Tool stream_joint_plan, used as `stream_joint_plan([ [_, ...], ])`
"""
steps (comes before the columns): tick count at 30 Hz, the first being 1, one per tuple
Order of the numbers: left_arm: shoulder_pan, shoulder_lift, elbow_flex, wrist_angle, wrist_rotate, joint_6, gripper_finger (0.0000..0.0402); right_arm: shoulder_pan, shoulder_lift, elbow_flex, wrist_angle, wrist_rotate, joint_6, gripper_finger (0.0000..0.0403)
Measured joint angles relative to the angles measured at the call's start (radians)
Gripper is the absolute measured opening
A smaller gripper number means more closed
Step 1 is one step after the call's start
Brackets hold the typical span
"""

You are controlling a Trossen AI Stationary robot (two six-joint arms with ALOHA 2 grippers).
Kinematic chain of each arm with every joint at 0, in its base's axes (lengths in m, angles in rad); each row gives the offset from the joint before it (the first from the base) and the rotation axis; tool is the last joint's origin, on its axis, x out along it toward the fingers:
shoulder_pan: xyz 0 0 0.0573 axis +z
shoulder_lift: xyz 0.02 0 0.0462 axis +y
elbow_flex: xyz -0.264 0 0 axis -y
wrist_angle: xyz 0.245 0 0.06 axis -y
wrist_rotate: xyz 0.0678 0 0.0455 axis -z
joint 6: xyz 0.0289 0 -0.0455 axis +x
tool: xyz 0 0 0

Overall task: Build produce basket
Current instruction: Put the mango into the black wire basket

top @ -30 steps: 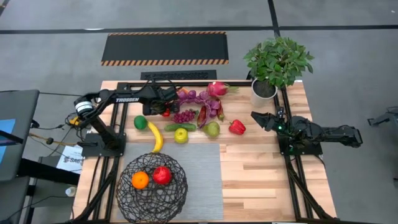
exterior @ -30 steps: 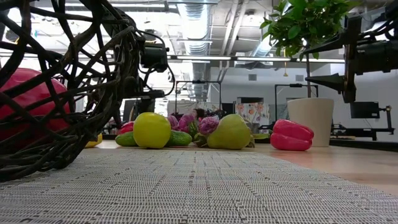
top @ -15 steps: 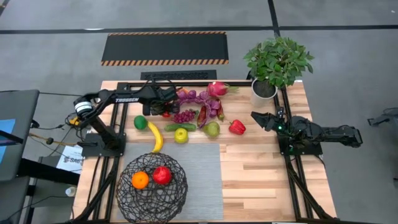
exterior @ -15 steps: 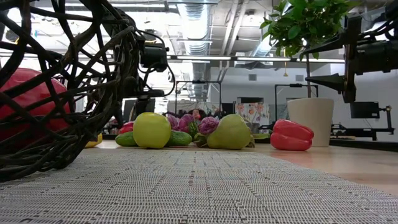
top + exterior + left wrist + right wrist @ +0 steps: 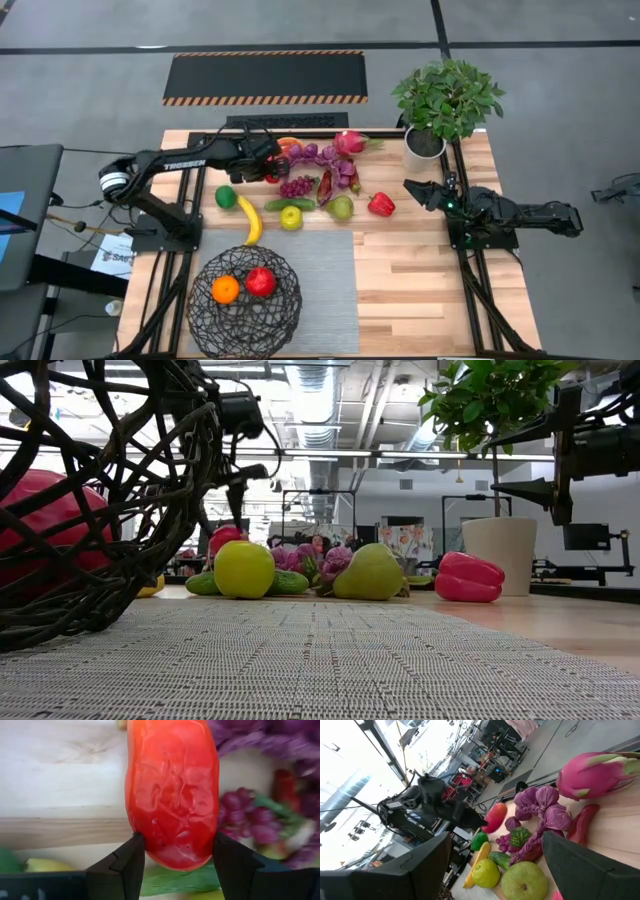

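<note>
My left gripper (image 5: 270, 168) is at the far left of the produce pile, shut on a long, glossy red fruit (image 5: 172, 795) that hangs above the table (image 5: 420, 280). The fruit also shows in the right wrist view (image 5: 495, 816) and the low view (image 5: 225, 537). The black wire basket (image 5: 245, 292) stands near the table's near left corner and holds an orange (image 5: 226, 289) and a red apple (image 5: 261, 281). My right gripper (image 5: 412, 190) waits open, level, at the table's right side. My left gripper pinches the red fruit between its two fingers, one on each long side (image 5: 141, 837) near one end. The fingers (image 5: 125, 865) slant down from above and lie across the fruit. The fruit is lifted clear of the table, sticking out beyond the fingertips.
A lime (image 5: 226, 197), banana (image 5: 250, 220), cucumber (image 5: 282, 204), yellow-green apple (image 5: 291, 217), pear (image 5: 342, 208), red pepper (image 5: 381, 204), grapes (image 5: 297, 186) and dragonfruit (image 5: 350, 142) lie across the far half. A potted plant (image 5: 445, 100) stands at the far right. A grey mat (image 5: 320, 290) lies under the basket.
My left gripper has risen with the red fruit, tipping a little. The fruit lay on the table behind the yellow-green apple and now hangs above that spot. My right arm has kept still.
</note>
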Motion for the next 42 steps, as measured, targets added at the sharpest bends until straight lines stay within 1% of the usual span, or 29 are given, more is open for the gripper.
stream_joint_plan([
  [6,-0.036,-0.097,0.0,0.122,0.008,-0.027,0.0176,0.0,0.0,0.0,0.0,0.0,0.0,0.0333],
  [15,-0.139,-0.258,0.0,0.483,0.046,0.023,0.0176,0.0,0.0,0.0,0.0,0.0,-0.004,0.0333],
  [21,-0.228,-0.321,0.0,0.758,0.139,0.095,0.0176,0.0,0.0,0.0,0.0,0.0,-0.005,0.0333],
  [29,-0.348,-0.332,0.0,1.201,0.265,0.235,0.0177,0.0,0.0,0.0,0.0,0.0,-0.005,0.0333],
  [31,-0.375,-0.333,0.001,1.287,0.298,0.268,0.0177,0.0,0.0,0.0,0.0,0.0,-0.005,0.0333],
  [35,-0.427,-0.332,0.001,1.432,0.403,0.321,0.0177,0.0,0.0,0.0,0.0,0.0,-0.006,0.0333],
  [37,-0.453,-0.333,0.002,1.477,0.449,0.349,0.0177,0.0,0.0,0.0,0.0,0.0,-0.006,0.0333],
  [42,-0.509,-0.332,0.001,1.521,0.497,0.408,0.0177,0.0,0.0,0.0,0.0,0.0,-0.002,0.0333],
])
